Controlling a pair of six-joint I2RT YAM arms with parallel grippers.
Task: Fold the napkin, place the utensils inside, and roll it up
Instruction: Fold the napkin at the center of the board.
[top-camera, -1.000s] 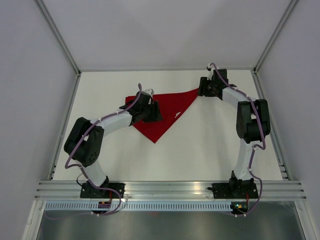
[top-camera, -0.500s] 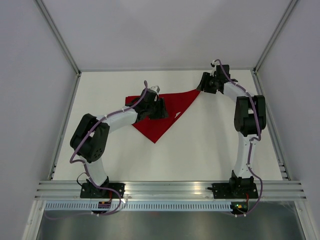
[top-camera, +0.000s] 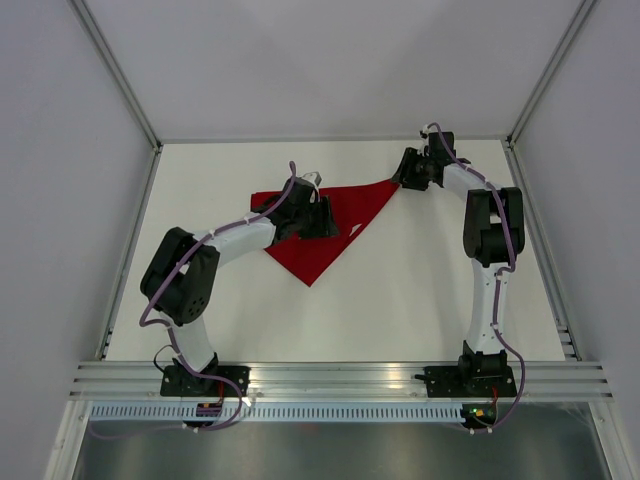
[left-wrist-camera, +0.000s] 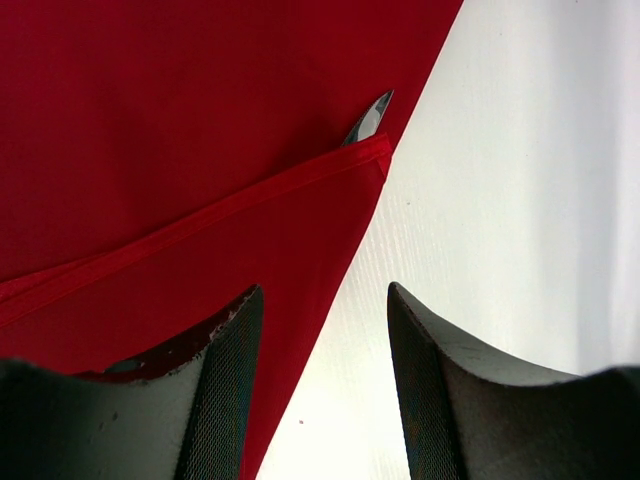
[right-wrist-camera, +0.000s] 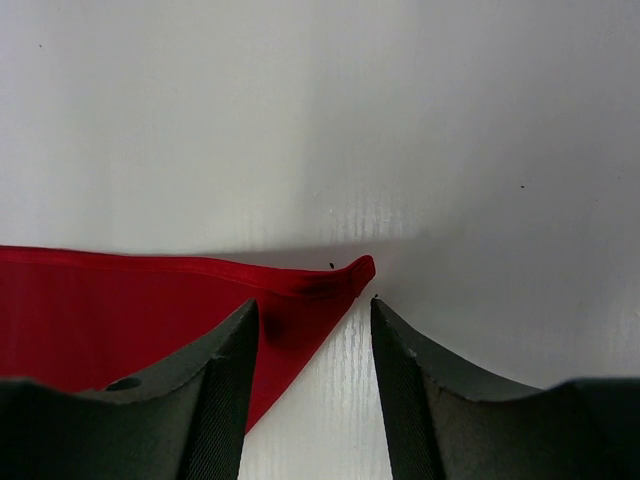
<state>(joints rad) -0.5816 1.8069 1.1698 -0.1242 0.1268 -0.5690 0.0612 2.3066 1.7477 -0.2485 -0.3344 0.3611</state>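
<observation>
The red napkin (top-camera: 345, 212) lies flat on the white table, folded into a triangle with its point toward me. A utensil tip (left-wrist-camera: 368, 120) pokes out from under a folded hem in the left wrist view; it shows as a pale speck (top-camera: 357, 230) at the napkin's right edge from above. My left gripper (top-camera: 325, 220) is open over the napkin's right edge (left-wrist-camera: 300, 230), which runs between the jaws. My right gripper (top-camera: 405, 172) is open at the napkin's far right corner (right-wrist-camera: 355, 272), which lies just ahead of the jaws.
The table (top-camera: 430, 290) is walled by white panels with aluminium posts (top-camera: 120, 75) at the back corners. A metal rail (top-camera: 340, 378) runs along the near edge by the arm bases.
My left gripper has moved right across the napkin to its right edge. My right arm has shifted its elbow and wrist slightly at the napkin's corner.
</observation>
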